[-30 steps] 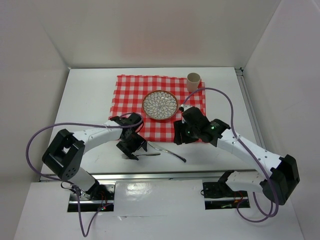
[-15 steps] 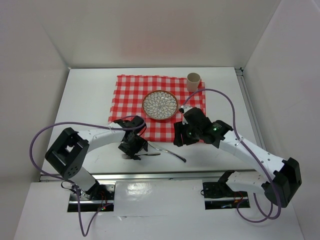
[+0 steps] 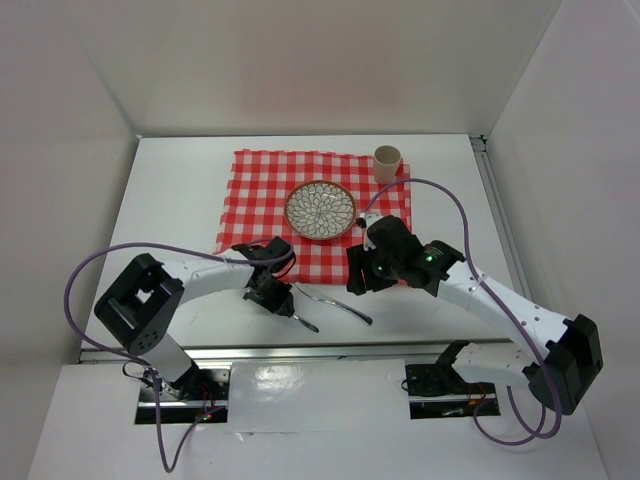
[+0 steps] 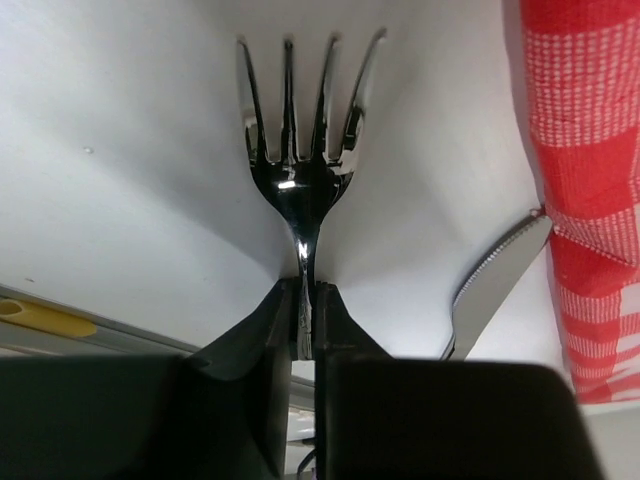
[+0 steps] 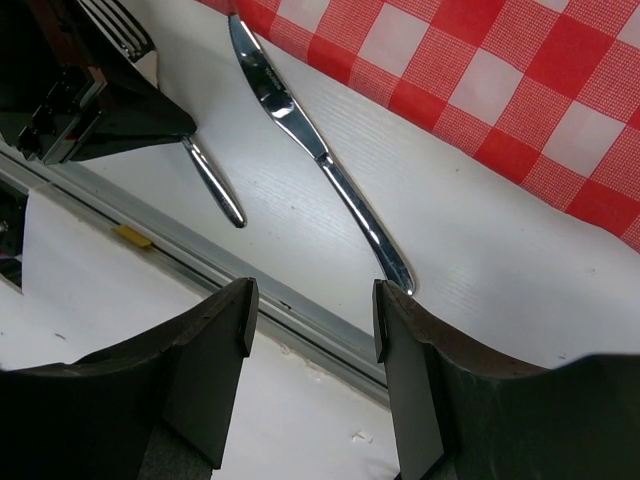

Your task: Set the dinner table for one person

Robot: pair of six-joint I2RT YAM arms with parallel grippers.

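Observation:
My left gripper [image 3: 277,297] [image 4: 306,290] is shut on the neck of a steel fork [image 4: 300,160], just below its tines. The fork's handle [image 3: 306,322] [image 5: 214,183] sticks out towards the near right over the white dinner table [image 3: 170,200]. A steel knife [image 3: 343,304] [image 5: 315,155] lies on the table beside the fork, its blade tip [image 4: 495,285] at the edge of the red-and-white checked cloth [image 3: 268,185]. My right gripper [image 3: 358,274] [image 5: 312,320] hovers open over the knife's handle end, with nothing between its fingers.
A patterned plate [image 3: 320,210] sits in the middle of the cloth, and a beige cup [image 3: 387,163] stands at the cloth's far right corner. A metal rail [image 5: 250,275] runs along the table's near edge. White walls close in the table's other sides.
My left gripper has closed on the fork, and the fork has swung so its handle points towards the near right instead of lying level. The right arm has barely moved.

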